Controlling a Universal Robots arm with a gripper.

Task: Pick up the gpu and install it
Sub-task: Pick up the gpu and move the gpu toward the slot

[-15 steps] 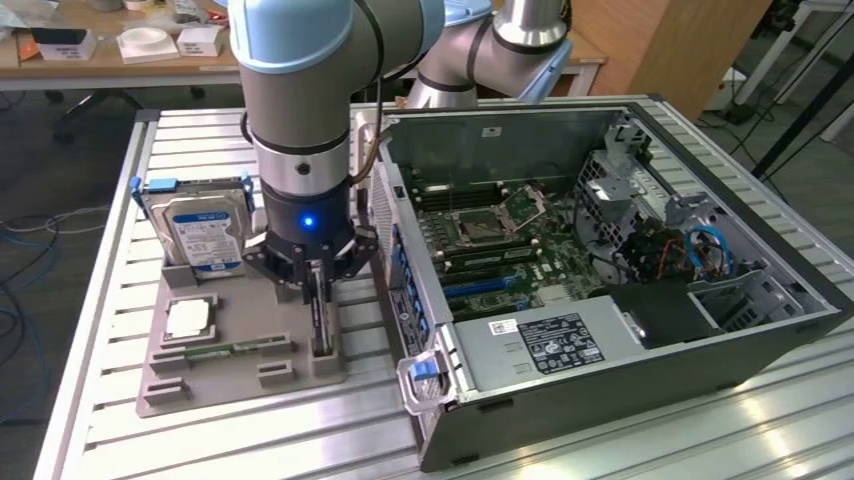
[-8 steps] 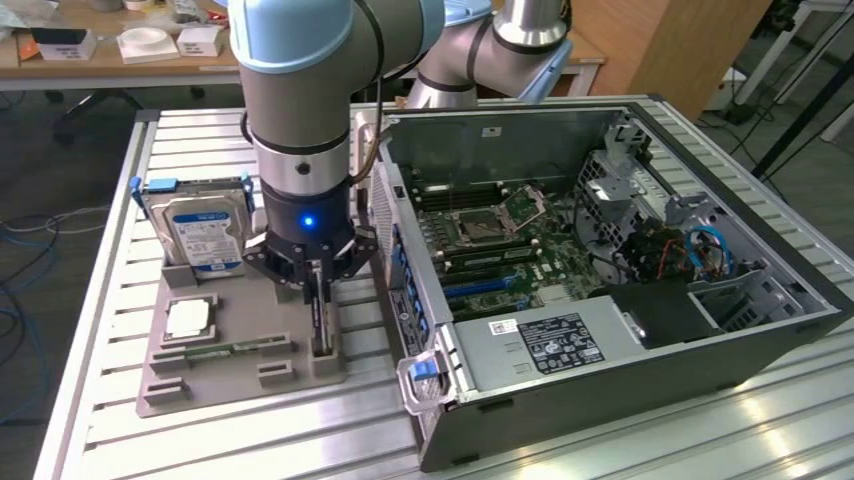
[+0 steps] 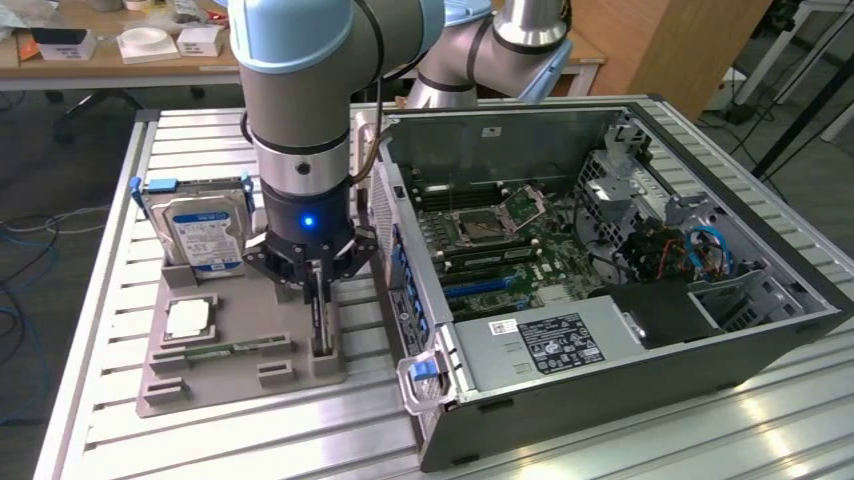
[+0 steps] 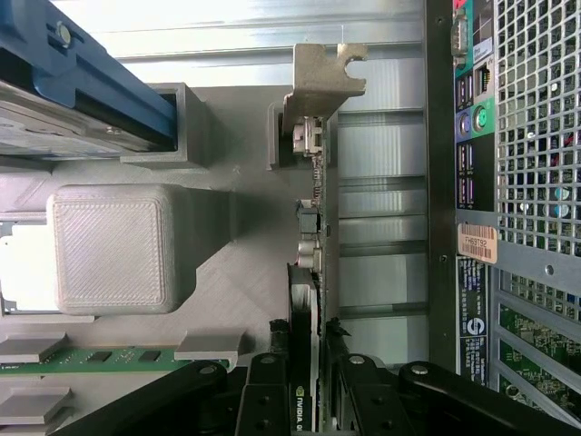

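The gpu (image 3: 319, 325) is a thin dark card standing on edge in a slot of the grey fixture tray (image 3: 227, 390), just beside the open computer case (image 3: 601, 260). My gripper (image 3: 314, 285) comes straight down on its upper edge. In the wrist view the gpu (image 4: 318, 227) runs edge-on away from me, with its metal bracket (image 4: 320, 77) at the far end. My gripper (image 4: 309, 400) has a black finger (image 4: 272, 386) pressed to each side of the card, so it is shut on it. The card's lower edge still sits in the tray.
A silver hard drive (image 3: 200, 235) stands in the tray at the exterior view's left, with a white square chip (image 3: 190, 318) and a green memory stick (image 3: 220, 350) in front of it. The case's rear port panel (image 4: 472, 182) is close beside the card. The motherboard (image 3: 521, 250) lies exposed inside.
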